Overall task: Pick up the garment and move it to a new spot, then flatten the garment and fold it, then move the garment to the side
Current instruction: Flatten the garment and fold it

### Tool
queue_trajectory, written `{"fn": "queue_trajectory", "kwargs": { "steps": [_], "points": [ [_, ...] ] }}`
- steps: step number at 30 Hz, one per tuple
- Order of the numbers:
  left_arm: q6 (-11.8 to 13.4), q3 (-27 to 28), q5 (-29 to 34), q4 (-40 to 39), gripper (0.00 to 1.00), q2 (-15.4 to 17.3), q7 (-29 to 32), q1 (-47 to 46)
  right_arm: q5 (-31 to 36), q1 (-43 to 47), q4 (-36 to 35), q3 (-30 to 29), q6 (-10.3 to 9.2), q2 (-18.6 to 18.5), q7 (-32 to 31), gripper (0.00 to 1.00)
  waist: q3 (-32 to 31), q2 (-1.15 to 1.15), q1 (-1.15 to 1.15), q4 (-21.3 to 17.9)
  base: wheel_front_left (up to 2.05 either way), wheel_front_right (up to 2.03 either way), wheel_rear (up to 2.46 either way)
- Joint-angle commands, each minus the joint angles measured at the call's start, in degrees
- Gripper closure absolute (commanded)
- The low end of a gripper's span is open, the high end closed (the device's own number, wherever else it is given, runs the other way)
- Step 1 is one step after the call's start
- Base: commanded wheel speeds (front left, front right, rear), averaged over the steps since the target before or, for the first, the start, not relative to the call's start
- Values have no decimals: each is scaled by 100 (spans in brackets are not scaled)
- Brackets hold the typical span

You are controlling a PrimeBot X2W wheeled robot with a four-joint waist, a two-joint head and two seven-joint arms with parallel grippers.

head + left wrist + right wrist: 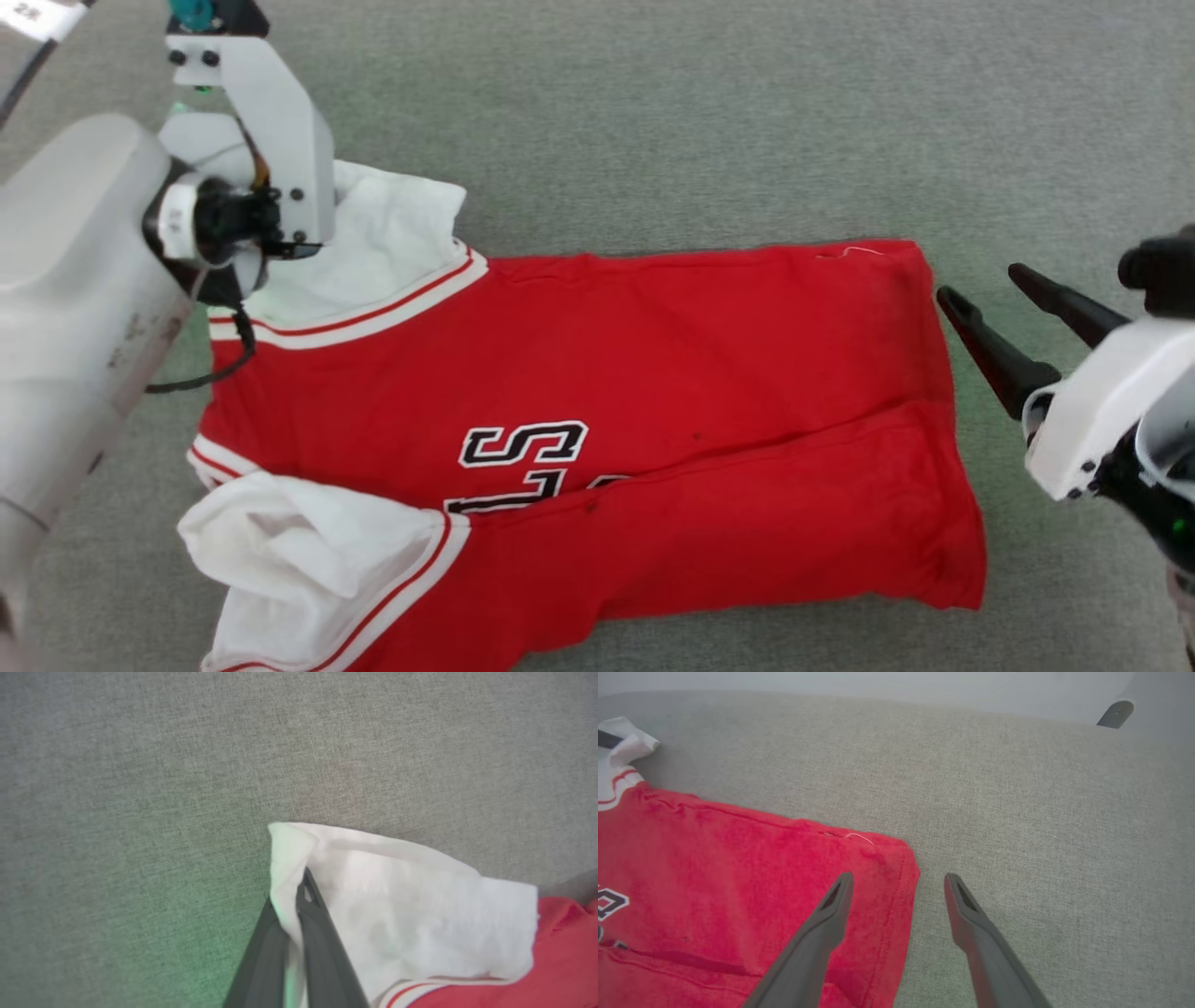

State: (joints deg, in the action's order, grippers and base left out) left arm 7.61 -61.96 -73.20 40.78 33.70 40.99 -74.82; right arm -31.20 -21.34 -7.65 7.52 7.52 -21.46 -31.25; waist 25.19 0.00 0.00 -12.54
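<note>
A desk covered in grey woven cloth carries everything. The red jersey lies spread across its middle in the head view, with the white sleeves to the robot's left and the hem to its right. The jersey's near long edge is folded up over the body, and the fold's edge runs slantwise across the cloth and covers the lower part of the lettering.

The pale left forearm reaches in over the far sleeve, which is rumpled and raised off the desk. The near sleeve lies bunched at the lower left, its red-and-white trim showing.

The left pincer is pressed together on the far sleeve's white edge, with cloth caught between its two dark fingers. The right pincer is spread and holds nothing. It hangs at the hem's far corner: in its wrist view one finger is over the red cloth and the other over bare grey desk. It does not touch the cloth.

The lettering is black with a white outline. A short white thread sticks out near the hem corner
</note>
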Motion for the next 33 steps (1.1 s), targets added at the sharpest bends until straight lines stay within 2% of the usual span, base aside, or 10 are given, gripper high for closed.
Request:
{"fn": "queue_trajectory", "kwargs": {
  "steps": [1,16,17,18,19,25,33],
  "points": [
    [-65,-19,-6,55,100,-91,-22,-66,-3,-209,120,-9,-6,-63,-289,0,-2,0,0,113,0,0,0],
    [-318,-6,66,511,100,-585,-176,-410,-109,-1352,1494,371,-6,-137,-2100,0,259,0,0,395,0,0,0],
    [-349,2,52,546,100,-604,-191,-416,-138,-1377,1578,426,-6,-131,-2198,30,268,0,0,404,0,0,0],
    [-366,4,44,582,100,-622,-209,-420,-174,-1399,1668,442,-6,-107,-2273,68,275,0,0,411,0,0,0],
    [-380,2,46,619,100,-639,-216,-423,-200,-1438,1752,468,-6,-90,-2347,100,282,0,0,415,0,0,0],
    [-506,59,38,815,100,-733,-416,-469,-273,-1620,2008,531,-6,-85,-2551,100,266,0,0,474,0,0,0],
    [-739,155,-37,997,100,-846,-636,-502,-416,-1575,1943,522,-5,-232,-2332,100,26,0,0,607,0,0,0]
  ]
}}
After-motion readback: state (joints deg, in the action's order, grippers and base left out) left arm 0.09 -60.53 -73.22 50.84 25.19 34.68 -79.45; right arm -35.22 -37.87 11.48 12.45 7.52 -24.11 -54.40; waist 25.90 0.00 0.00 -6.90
